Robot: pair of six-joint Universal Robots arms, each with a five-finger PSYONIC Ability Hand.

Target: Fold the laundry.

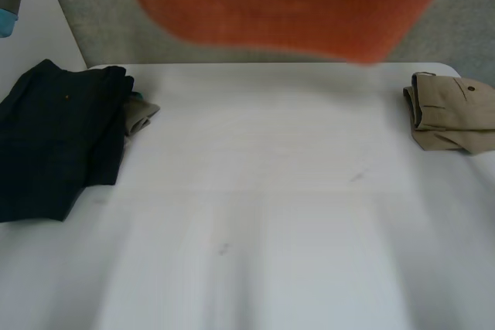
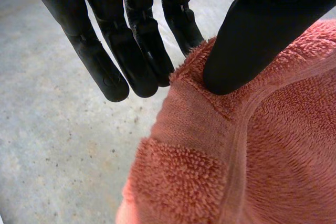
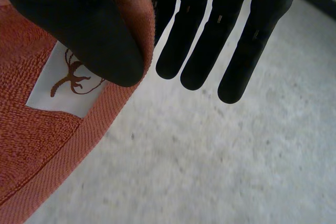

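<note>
The orange towel (image 1: 286, 5) is held up at twelve o'clock above the table (image 1: 255, 191). One corner is pinched under the thumb of the left hand (image 2: 257, 35), another under that of the right hand (image 3: 79, 30). It is judged soft, limp and light, and the hemmed corners are best gripped.

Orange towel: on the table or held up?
Held up: the towel hangs above the table, with the left hand and right hand each pinching an edge under the thumb.

Orange towel (image 1: 294, 5), dark navy garment (image 1: 54, 141), tan trousers (image 1: 452, 113), white table (image 1: 263, 214).
</note>
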